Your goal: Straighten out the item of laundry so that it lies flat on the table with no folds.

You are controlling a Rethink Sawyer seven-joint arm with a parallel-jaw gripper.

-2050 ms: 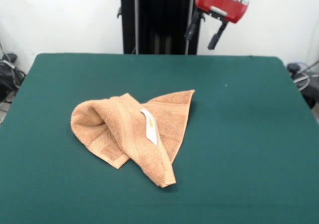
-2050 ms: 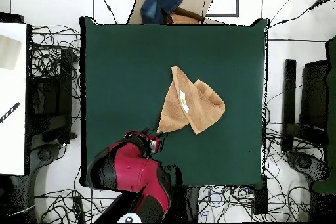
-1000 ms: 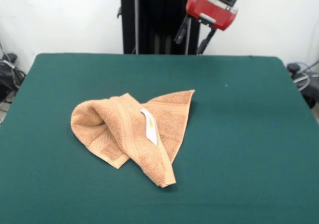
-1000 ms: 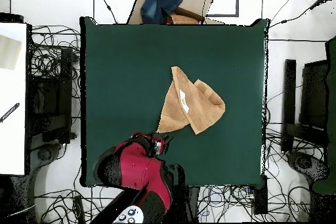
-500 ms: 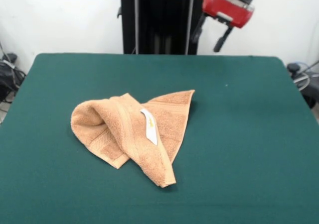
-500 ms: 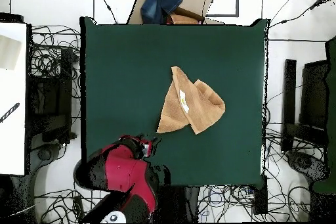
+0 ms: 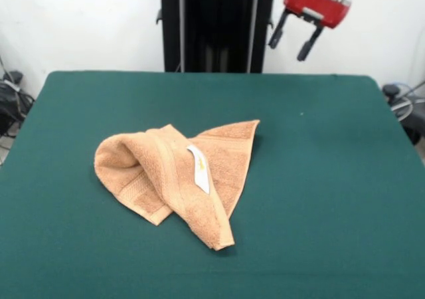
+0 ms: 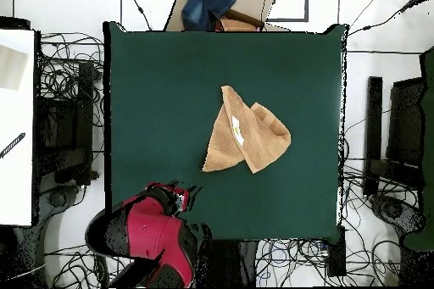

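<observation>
Front view: the orange-tan towel (image 7: pixel 176 176) lies crumpled a little left of the middle of the green table (image 7: pixel 332 179), well clear of every edge. It is folded over itself: a rounded bulge faces the left edge, one pointed corner reaches toward the far edge, and another narrow tip points toward the near edge. A white label (image 7: pixel 198 169) lies on top along the central fold. The gripper (image 7: pixel 297 36) hangs in the air above the far edge, toward the far right corner, under the red wrist. Its two dark fingers stand apart with nothing between them, so the jaws are released. The towel is well apart from them, nearer the camera and to their left.

Overhead view: the towel (image 8: pixel 247 140) sits slightly right of the table's (image 8: pixel 153 91) centre, its label (image 8: pixel 236 129) showing as a pale streak. The gripper (image 8: pixel 181 196) is over the lower left part of the table, at the tip of the red arm (image 8: pixel 148 233). The towel lies up and to the right of the jaws, not touching them.
</observation>
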